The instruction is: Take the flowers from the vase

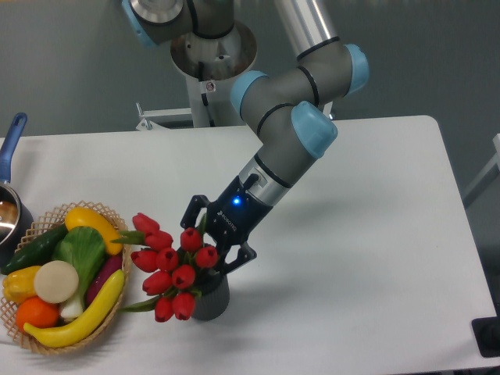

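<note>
While the flowers (173,268) stand in the vase (212,298) near the worktop's (359,258) front edge, my hand (209,244) has its fingers closing around their stems.

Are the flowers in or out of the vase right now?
In. The flowers sit in the vase, which stands upright on the table. The gripper is closing in around the bunch at its top right.
</note>
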